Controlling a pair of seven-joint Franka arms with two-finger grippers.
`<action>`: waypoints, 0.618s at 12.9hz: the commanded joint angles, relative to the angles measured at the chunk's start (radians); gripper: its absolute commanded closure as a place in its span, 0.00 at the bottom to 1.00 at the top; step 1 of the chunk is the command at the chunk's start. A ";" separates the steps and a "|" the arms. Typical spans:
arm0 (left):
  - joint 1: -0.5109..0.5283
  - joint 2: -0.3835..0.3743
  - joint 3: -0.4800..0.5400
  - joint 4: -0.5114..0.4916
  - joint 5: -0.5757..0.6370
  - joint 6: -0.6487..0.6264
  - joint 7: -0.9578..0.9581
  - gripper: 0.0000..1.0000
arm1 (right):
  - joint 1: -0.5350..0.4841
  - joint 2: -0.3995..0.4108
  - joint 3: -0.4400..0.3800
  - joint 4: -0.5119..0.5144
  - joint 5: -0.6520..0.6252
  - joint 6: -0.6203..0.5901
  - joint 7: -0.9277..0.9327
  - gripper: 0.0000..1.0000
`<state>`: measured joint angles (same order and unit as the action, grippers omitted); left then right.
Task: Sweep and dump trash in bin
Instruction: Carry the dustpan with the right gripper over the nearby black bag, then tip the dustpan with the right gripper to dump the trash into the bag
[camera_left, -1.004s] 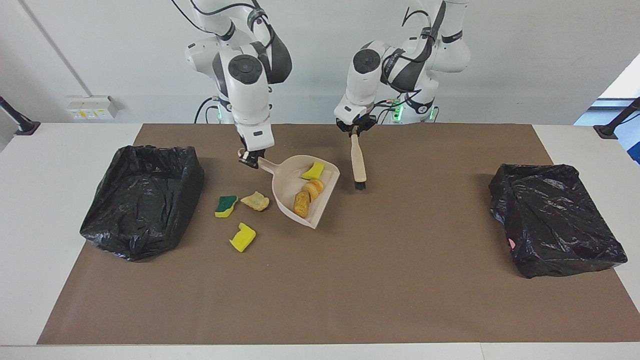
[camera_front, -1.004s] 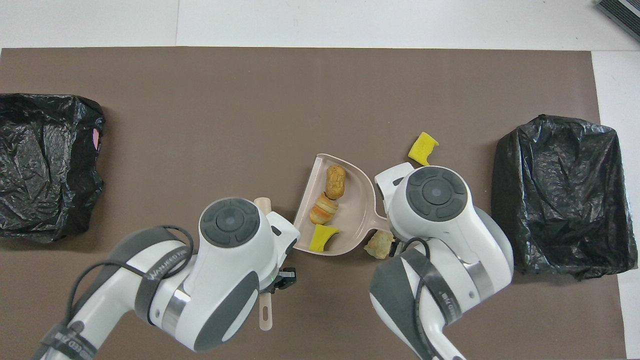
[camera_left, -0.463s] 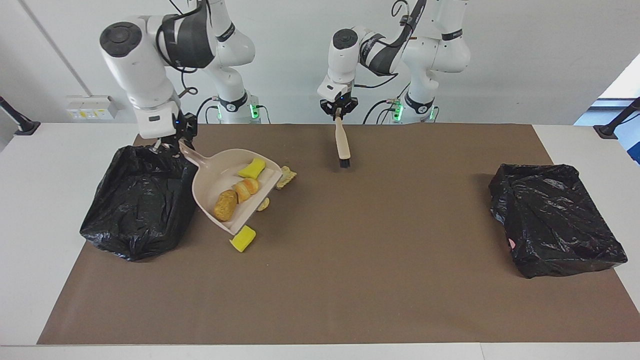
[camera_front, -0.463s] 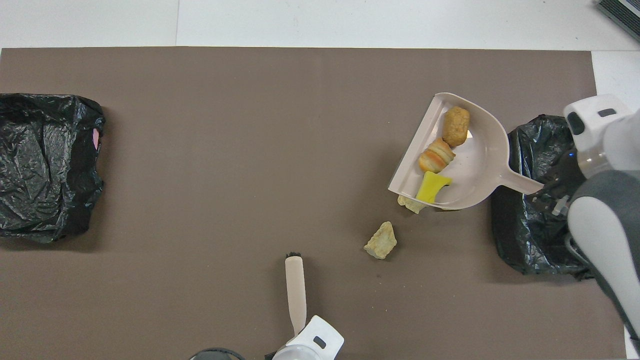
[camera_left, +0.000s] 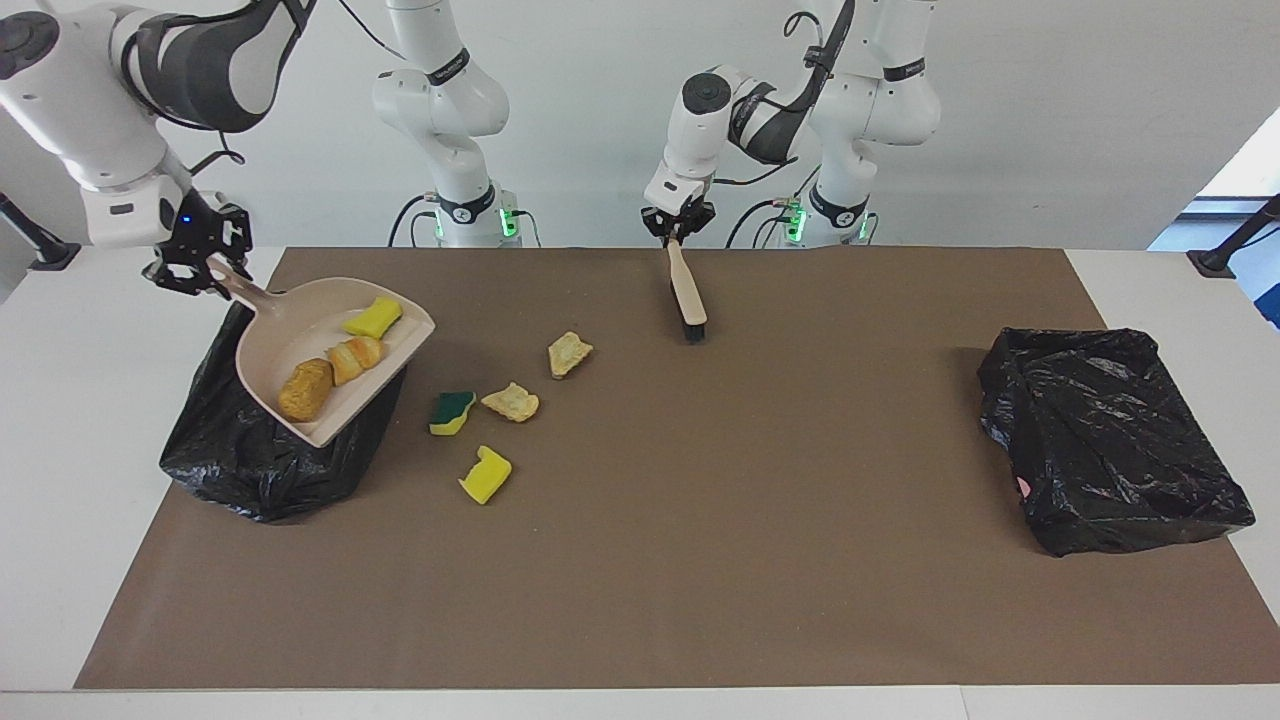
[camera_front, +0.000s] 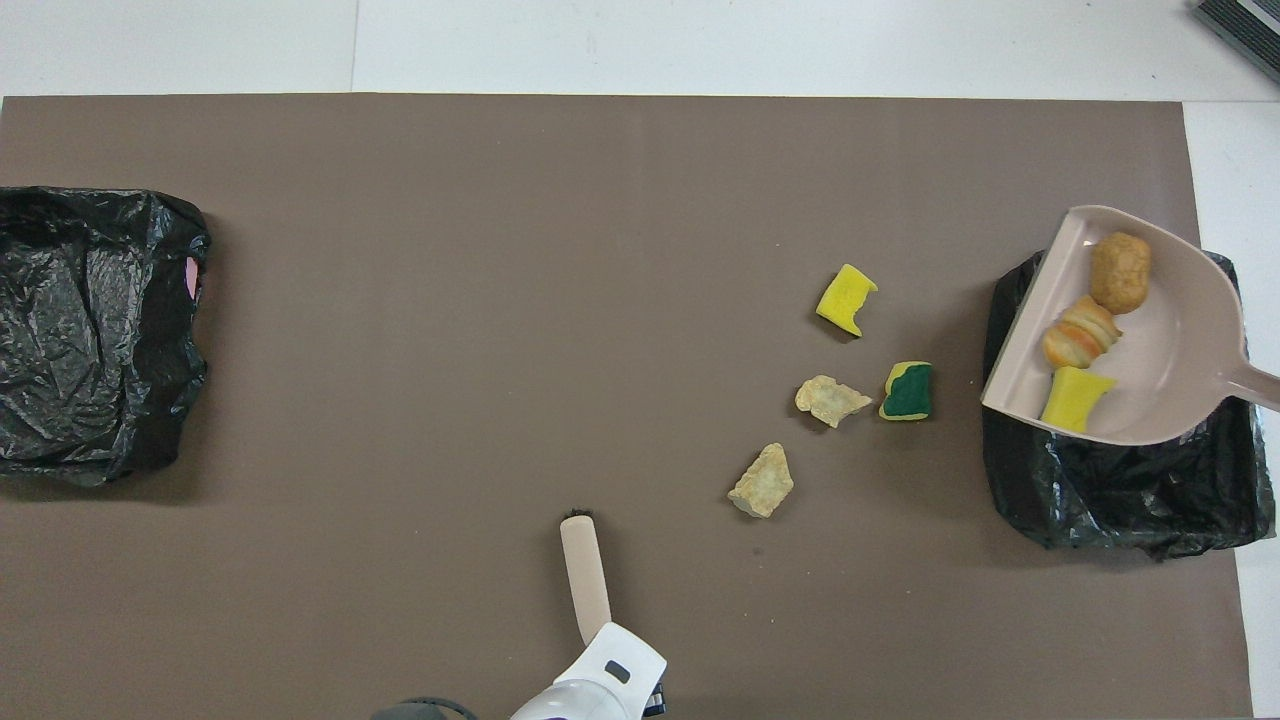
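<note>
**Over the bin, a loaded dustpan**

Over the black-lined bin (camera_left: 262, 455) at the right arm's end of the table hangs the beige dustpan (camera_left: 322, 352), carrying three pieces of trash: a golden-brown roll (camera_left: 305, 389), a striped bread chunk (camera_left: 355, 358) and a yellow sponge piece (camera_left: 373, 317). The right gripper (camera_left: 192, 268) is clamped on the dustpan's handle. Four more scraps lie on the brown mat (camera_left: 700, 560) beside the bin: a green-topped sponge (camera_left: 452, 411), a yellow sponge (camera_left: 485, 475) and two pale crusty chunks (camera_left: 511, 401) (camera_left: 569, 353). The left gripper (camera_left: 677, 227), closed on the brush (camera_left: 687, 290), holds it bristles-down at the mat. A second black-lined bin (camera_left: 1105, 435) sits at the left arm's end.
</note>
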<state>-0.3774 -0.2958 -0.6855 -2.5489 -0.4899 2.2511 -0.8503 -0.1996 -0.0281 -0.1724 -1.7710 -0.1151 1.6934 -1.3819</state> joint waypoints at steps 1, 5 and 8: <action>-0.005 -0.019 0.008 -0.034 -0.027 0.018 0.074 1.00 | -0.055 -0.001 0.013 0.010 -0.114 0.063 -0.052 1.00; 0.008 -0.016 0.011 -0.030 -0.027 -0.028 0.157 1.00 | -0.100 0.002 0.013 -0.011 -0.259 0.169 -0.088 1.00; 0.031 0.003 0.012 -0.008 -0.027 -0.050 0.218 0.84 | -0.072 0.002 0.021 -0.048 -0.404 0.245 -0.056 1.00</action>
<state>-0.3688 -0.2959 -0.6751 -2.5634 -0.4942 2.2351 -0.7004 -0.2798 -0.0197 -0.1656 -1.7948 -0.4353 1.9004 -1.4448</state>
